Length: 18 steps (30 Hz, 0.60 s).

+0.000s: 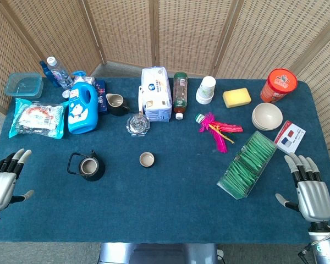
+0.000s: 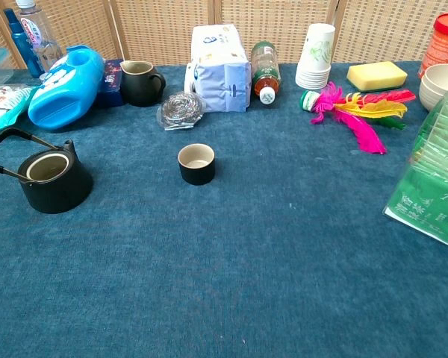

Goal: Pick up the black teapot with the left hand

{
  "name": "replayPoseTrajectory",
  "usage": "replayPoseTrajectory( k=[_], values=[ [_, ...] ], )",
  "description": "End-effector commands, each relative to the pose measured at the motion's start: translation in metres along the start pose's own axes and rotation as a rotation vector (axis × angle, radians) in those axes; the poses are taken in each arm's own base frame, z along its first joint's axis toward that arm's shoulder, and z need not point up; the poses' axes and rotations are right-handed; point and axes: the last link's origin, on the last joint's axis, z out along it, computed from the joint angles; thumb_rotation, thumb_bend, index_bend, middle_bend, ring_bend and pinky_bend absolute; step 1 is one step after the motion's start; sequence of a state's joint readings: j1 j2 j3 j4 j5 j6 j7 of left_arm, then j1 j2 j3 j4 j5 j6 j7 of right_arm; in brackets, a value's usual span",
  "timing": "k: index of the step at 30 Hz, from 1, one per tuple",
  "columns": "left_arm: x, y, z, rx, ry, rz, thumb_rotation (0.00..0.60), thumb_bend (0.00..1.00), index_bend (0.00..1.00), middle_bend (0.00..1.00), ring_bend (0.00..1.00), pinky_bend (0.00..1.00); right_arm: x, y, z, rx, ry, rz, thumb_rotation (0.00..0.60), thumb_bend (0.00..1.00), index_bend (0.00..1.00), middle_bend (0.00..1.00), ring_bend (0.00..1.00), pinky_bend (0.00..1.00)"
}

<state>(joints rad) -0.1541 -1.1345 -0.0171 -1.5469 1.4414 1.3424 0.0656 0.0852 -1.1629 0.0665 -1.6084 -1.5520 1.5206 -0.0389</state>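
The lidless black cast-iron teapot (image 1: 91, 167) stands upright on the blue worktop (image 1: 170, 220), its wire handle (image 1: 73, 163) tilted toward the left robot hand (image 1: 4, 181). That hand waits open and empty, well apart. Best approach: reach rightward, hook the fingers under the handle, then lift vertically.

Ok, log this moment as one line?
phase: pre-grasp | left robot hand: open, apart from lidless black teapot | right robot hand: open, idle
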Motion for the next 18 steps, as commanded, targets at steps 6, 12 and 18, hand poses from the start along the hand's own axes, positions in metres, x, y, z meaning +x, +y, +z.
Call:
replayPoseTrajectory(
  k=[6, 12, 18],
  values=[
    [-0.001, -0.002, 0.001, 0.024, -0.058, -0.046, 0.6, 0.0, 0.0, 0.0, 0.04, 0.1, -0.001, -0.001, 0.0, 0.003, -0.005, -0.003, 0.6, 0.0, 0.0, 0.0, 0.0, 0.0],
    [-0.005, -0.002, 0.006, 0.018, -0.171, -0.237, 0.6, 0.0, 0.0, 0.0, 0.08, 0.17, -0.001, -0.001, -0.001, 0.005, -0.006, -0.001, 0.6, 0.0, 0.0, 0.0, 0.0, 0.0],
    [-0.01, -0.01, 0.026, 0.067, -0.302, -0.521, 0.6, 0.0, 0.0, 0.0, 0.11, 0.22, 0.001, 0.0, 0.0, -0.001, -0.001, 0.002, 0.6, 0.0, 0.0, 0.0, 0.0, 0.0]
  ],
)
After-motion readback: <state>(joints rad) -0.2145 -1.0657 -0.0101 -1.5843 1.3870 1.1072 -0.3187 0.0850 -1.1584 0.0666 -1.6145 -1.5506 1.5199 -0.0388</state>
